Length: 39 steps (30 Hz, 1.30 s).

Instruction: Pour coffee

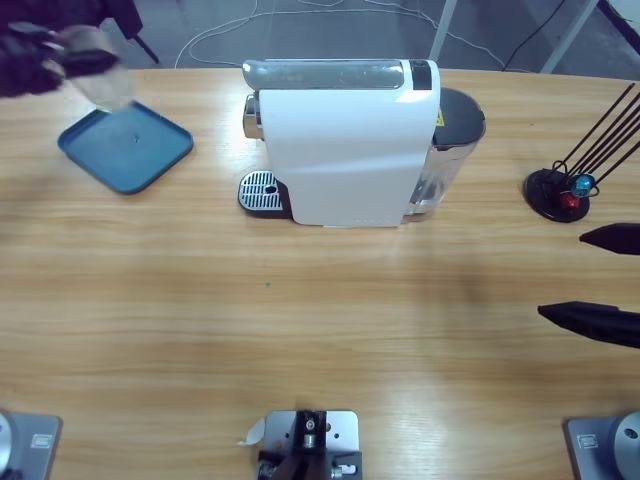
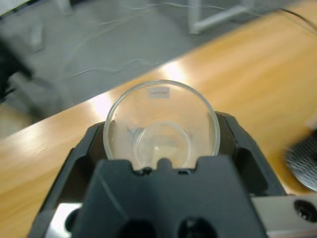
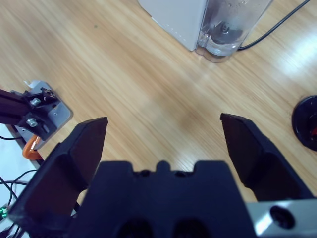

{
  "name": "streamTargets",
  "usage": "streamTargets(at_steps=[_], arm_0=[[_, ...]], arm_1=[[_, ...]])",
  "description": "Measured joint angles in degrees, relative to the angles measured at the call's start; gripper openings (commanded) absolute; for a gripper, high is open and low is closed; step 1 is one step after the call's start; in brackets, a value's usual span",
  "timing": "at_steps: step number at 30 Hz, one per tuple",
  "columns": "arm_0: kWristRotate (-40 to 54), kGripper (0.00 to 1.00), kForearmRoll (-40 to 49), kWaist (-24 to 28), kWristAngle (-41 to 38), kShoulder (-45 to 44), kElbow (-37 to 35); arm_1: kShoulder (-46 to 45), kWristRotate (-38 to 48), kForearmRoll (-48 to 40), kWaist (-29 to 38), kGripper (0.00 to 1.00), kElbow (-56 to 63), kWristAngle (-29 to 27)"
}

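A clear glass cup (image 2: pixel 161 126) sits between the jaws of my left gripper (image 2: pixel 161 144), which is shut on it; its mouth faces the wrist camera and it looks empty. In the high view the same cup (image 1: pixel 98 72) hangs blurred above the far left corner, over the blue tray (image 1: pixel 150 152). The white coffee machine (image 1: pixel 345 145) stands at the table's back middle, with its round drip grate (image 1: pixel 260 188) at its left foot and its water tank (image 1: pixel 450 150) on the right. My right gripper (image 1: pixel 598 280) is open at the right edge, holding nothing.
A black stand with thin rods and small red and blue pieces (image 1: pixel 562 190) is at the far right. A power cable (image 3: pixel 277 25) runs from behind the machine. Bare wooden tabletop (image 1: pixel 300 320) stretches across the front.
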Motion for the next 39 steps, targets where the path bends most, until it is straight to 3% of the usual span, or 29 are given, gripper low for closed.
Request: streamTargets(at_steps=[3, 7, 16, 30, 31, 32, 33, 39], arm_0=[[-2.9, 0.000, 0.0, 3.8, 2.8, 1.6, -1.1], [-5.7, 0.000, -1.2, 5.0, 6.4, 7.8, -1.1], [-8.0, 0.000, -9.7, 5.1, 7.1, 16.5, -0.9], [-8.5, 0.000, -12.4, 3.1, 7.1, 19.6, 1.1], [-8.8, 0.335, -12.4, 3.1, 7.1, 19.9, 1.1], [-9.0, 0.832, -12.5, 3.1, 7.1, 20.1, 1.0], [-9.2, 0.965, -12.5, 3.1, 7.1, 20.2, 1.0], [-10.3, 1.000, -12.7, 3.1, 7.1, 20.3, 1.0]], arm_1=[[0.0, 0.0, 0.0, 0.0, 1.000, 0.0, -0.4], [0.0, 0.0, 0.0, -0.2, 1.000, 0.0, -1.0], [0.2, 0.0, 0.0, -0.3, 1.000, 0.0, -1.1], [0.3, 0.0, 0.0, -0.8, 1.000, 0.0, -1.2], [0.3, 0.0, 0.0, -0.8, 1.000, 0.0, -1.2], [0.3, 0.0, 0.0, -0.8, 1.000, 0.0, -1.2], [0.3, 0.0, 0.0, -0.8, 1.000, 0.0, -1.2], [0.3, 0.0, 0.0, -0.8, 1.000, 0.0, -1.2]])
